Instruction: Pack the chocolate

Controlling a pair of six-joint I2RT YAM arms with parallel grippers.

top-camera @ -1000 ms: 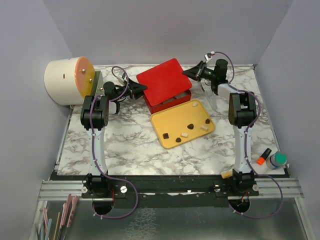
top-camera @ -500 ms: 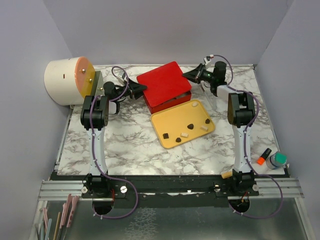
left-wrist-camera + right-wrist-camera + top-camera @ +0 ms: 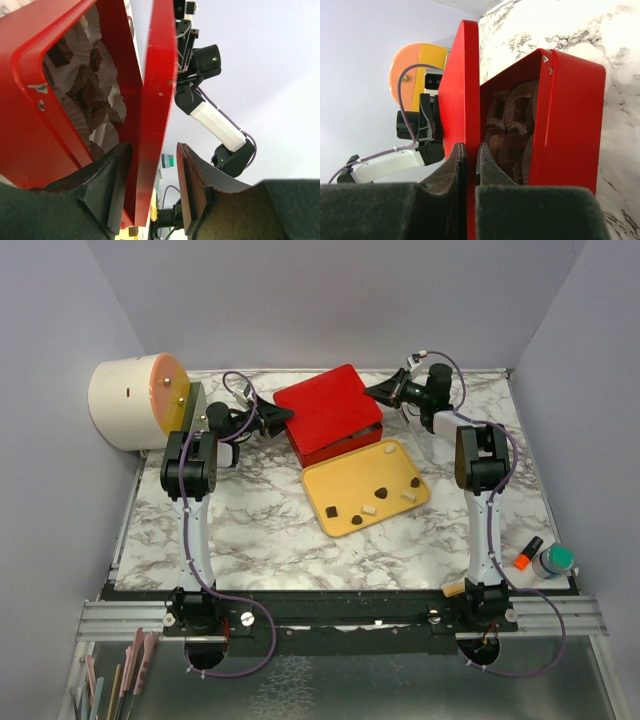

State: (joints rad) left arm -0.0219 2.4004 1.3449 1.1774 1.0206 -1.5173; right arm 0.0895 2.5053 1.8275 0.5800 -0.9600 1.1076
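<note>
A red box (image 3: 340, 440) stands at the back middle of the table, its red lid (image 3: 328, 400) raised and tilted over it. My right gripper (image 3: 386, 392) is shut on the lid's right edge, the rim pinched between its jaws (image 3: 469, 147). My left gripper (image 3: 277, 420) is at the lid's left edge, with its jaws open astride the rim (image 3: 154, 150) and a gap on one side. Inside the box are white paper cups (image 3: 100, 65), some with dark pieces (image 3: 520, 110). Several chocolate pieces, dark (image 3: 383, 491) and cream-white (image 3: 367, 508), lie on the yellow tray (image 3: 335, 480).
A cream cylinder with an orange face (image 3: 130, 400) lies at the back left, close behind the left arm. An orange marker (image 3: 527, 553) and a small green-capped jar (image 3: 553, 560) stand at the front right edge. Grey walls close in three sides.
My right gripper is still shut on the lid's right edge. The left gripper, the lid and the tray pieces look unchanged.
</note>
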